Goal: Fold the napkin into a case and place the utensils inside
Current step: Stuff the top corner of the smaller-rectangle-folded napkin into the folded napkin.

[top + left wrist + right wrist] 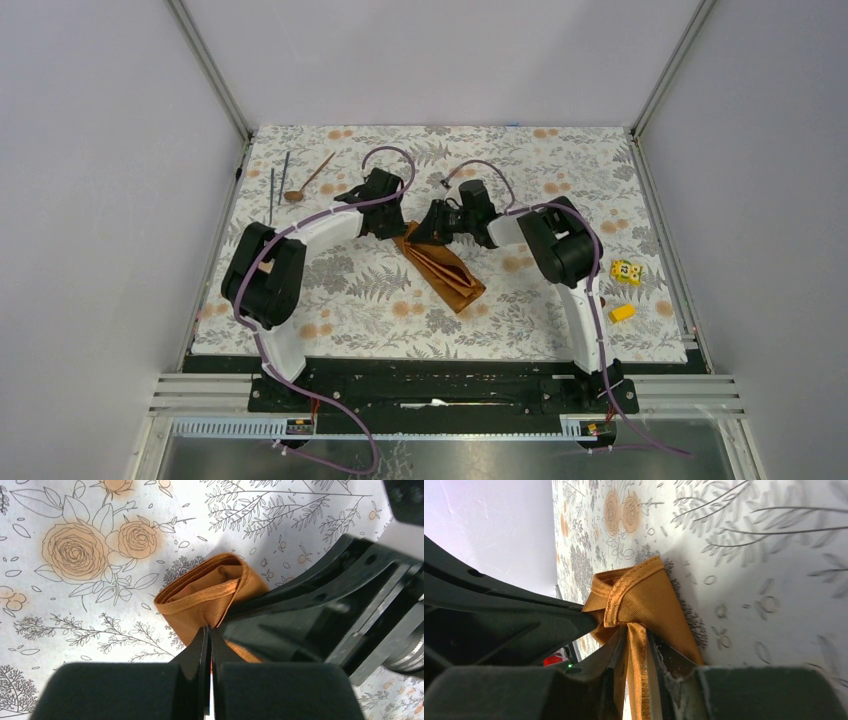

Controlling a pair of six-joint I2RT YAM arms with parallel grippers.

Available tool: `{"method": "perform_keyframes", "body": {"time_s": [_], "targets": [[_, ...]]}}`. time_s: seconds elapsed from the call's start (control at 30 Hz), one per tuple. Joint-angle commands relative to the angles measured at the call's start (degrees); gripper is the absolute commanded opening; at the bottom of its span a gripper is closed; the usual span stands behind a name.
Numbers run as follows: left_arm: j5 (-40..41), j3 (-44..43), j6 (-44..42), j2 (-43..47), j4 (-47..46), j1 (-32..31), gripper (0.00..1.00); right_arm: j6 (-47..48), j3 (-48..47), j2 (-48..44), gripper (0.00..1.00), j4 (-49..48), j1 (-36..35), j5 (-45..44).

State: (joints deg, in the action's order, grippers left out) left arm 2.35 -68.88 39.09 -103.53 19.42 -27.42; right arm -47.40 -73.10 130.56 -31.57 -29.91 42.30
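One bench, fully under a floral grey-and-orange tablecloth point(560, 170), with plain grey panels point(100, 150) on three sides. Two black-and-white arms come in from the near edge. The left arm point(270, 270) bends in from the left and the right arm point(560, 245) from the right, wrists meeting at mid-bench.

Rust-orange cloth napkin point(445, 268) is at bench centre, folded into a narrow layered strip. It lies diagonally: far end up-left under both claws, near end down-right and flat on the tablecloth. The far end is bunched and raised off the cloth, stitched hem showing in both wrist views.

Left claw point(207, 635): clenched, fingers pressed tip to tip, tips touching the napkin's hem edge. Can't tell whether any cloth is caught between them.

Right claw point(636, 640): grasping the napkin. A strip of hem runs straight down between its fingers, which sit slightly parted around it. Both claws are just beside each other at the same end of the strip.

Slim copper-brown spoon point(310, 177) lies far-left on the tablecloth, bowl toward the near side, handle angled away to the right, well apart from the napkin. Two thin dark grey rods point(272, 195) lie just left of the spoon, roughly parallel.

Two small yellow blocks sit near the right edge. The one with dark marks point(626, 271) is farther, the plain one point(622, 313) nearer.
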Motion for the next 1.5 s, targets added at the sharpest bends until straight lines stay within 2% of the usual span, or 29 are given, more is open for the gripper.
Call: {"method": "perform_keyframes", "body": {"time_s": [0.0, 0.1, 0.23, 0.4, 0.53, 0.73, 0.87, 0.97, 1.13, 1.3, 1.4, 1.47], "targets": [[1.40, 1.05, 0.31, 3.07, -2.19, 0.17, 0.00, -1.21, 0.56, -2.88, 0.23, -3.98, 2.21, 3.48], [0.99, 0.97, 0.16, 3.15, -2.44, 0.15, 0.00, -2.63, 0.06, -2.01, 0.05, -5.78, 2.09, 4.69], [0.51, 0.38, -0.02, 3.07, -2.35, 0.17, 0.00, -2.85, -2.27, -0.05, 0.00, -4.87, 1.20, 5.11], [0.41, -0.07, 0.03, 3.02, -2.37, 0.17, 0.00, -2.88, -5.22, 2.11, 0.00, -3.97, -0.76, 4.53], [0.08, -0.95, -0.02, 2.30, -2.23, 0.09, 0.00, -2.20, -7.03, 4.31, 0.04, -2.08, -2.76, 2.89], [-0.07, -2.25, 1.05, 1.46, -2.36, 0.13, 0.00, -4.65, -7.77, 8.92, 0.02, -3.58, -4.57, 0.60], [3.23, -2.88, 2.52, 0.30, 0.56, 0.29, 0.00, -1.84, -2.15, 3.69, 0.00, -2.53, -4.25, -0.93], [3.36, -2.53, 2.95, -0.60, 1.06, 1.01, 0.00, 0.17, -1.47, -0.48, 0.00, 0.52, -3.83, 0.92], [4.06, 0.03, 1.98, 0.98, 0.45, 1.24, 0.00, 3.49, 0.64, -6.69, 0.12, 4.88, -1.94, 1.08], [2.64, 1.57, 0.74, 1.86, -0.95, 1.23, 0.00, 5.54, -0.60, -7.76, 0.21, 7.86, 0.23, 1.38], [1.89, 1.72, 0.40, 2.07, -1.47, 1.23, 0.00, 5.92, -2.49, -6.40, 0.20, 8.20, 0.75, 1.23], [1.45, 1.67, 0.20, 2.14, -1.68, 1.23, 0.00, 6.50, -4.77, -4.32, 0.13, 9.16, 0.78, 1.17]]}}
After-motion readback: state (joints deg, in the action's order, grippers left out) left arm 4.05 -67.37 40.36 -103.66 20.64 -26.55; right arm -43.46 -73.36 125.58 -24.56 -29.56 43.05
